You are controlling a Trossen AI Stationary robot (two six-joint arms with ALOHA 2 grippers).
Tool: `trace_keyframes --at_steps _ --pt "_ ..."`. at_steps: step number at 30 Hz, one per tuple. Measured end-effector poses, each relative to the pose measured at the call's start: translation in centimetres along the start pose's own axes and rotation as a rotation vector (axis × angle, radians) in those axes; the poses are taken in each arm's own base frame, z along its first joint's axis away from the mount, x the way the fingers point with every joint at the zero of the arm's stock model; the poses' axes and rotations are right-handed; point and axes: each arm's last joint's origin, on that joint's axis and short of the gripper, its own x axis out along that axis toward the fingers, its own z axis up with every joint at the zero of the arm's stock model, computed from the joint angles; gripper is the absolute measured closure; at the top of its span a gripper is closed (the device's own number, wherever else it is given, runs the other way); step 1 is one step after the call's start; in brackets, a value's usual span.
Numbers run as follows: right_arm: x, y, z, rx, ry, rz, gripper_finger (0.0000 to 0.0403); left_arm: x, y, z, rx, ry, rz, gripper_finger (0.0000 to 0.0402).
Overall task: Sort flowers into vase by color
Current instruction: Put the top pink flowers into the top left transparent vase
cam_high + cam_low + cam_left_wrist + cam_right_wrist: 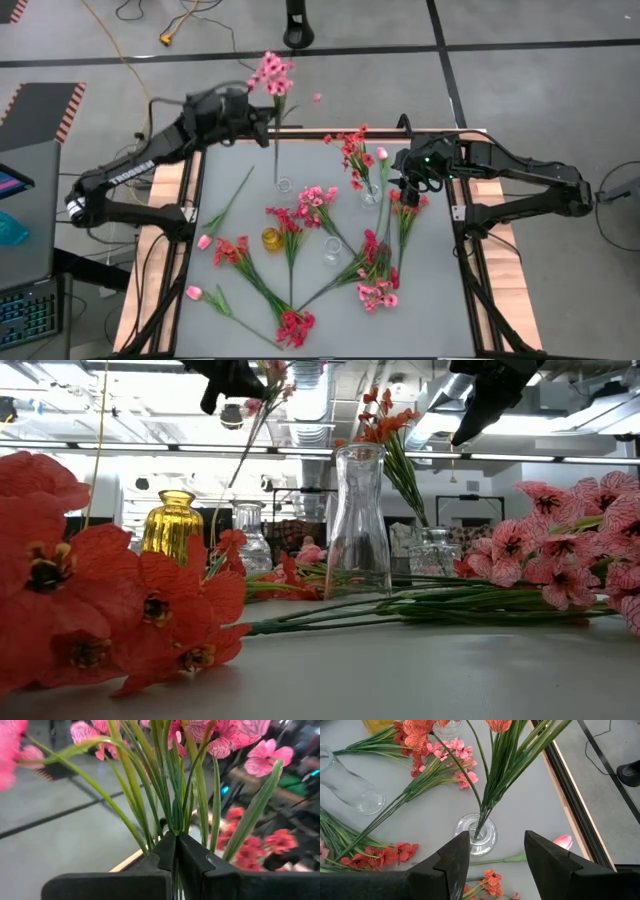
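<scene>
My left gripper (262, 115) is shut on a pink flower sprig (272, 72) over the table's far left edge. The sprig's thin stem (277, 150) runs down toward a small clear vase (283, 185). I cannot tell whether its tip is inside. My right gripper (497, 855) stands open above a clear vase (476, 832) at the far right, which holds red flowers (352, 150) by their stems. Both grippers show at the low view's top: left (235, 380), right (478, 410). Many pink and red flowers (300, 215) lie flat on the table. My left gripper pinches the pink sprig's stem bundle (175, 827) between its two fingers, just below where the leaves fan out. The fingers come about level from the table's left and lie across the stem. The sprig is lifted and tilted, blossoms up and toward the far edge, with the long stem hanging below.
A yellow vase (271, 239) and a tall clear vase (332, 250) stand mid-table among the lying sprigs. Two pink buds (203, 242) lie near the left edge. The table's raised frame (470, 240) runs along the right side. Red blossoms (90, 610) fill the low view's near left.
</scene>
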Motion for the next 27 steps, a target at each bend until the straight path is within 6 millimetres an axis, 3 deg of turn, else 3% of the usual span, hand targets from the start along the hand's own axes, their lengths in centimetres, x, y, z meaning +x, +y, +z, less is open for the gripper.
trace_keyframes --at_steps 5,11,19,27 --pt "0.0 0.0 0.0 0.0 0.0 0.0 0.0188 -0.6 -0.2 -2.8 -0.004 -0.146 -0.067 0.0401" --pt "0.0 0.0 0.0 0.0 0.0 0.0 0.0188 -1.3 0.1 -4.6 0.001 -0.161 -0.08 0.0401" --pt "0.0 0.0 0.0 0.0 0.0 0.0 0.0188 -1.2 -0.6 -6.0 0.135 -0.067 -0.199 0.0401" --pt "0.0 0.0 0.0 0.0 0.0 0.0 0.0188 -1.0 -1.0 -7.2 0.146 0.036 -0.198 0.0401"
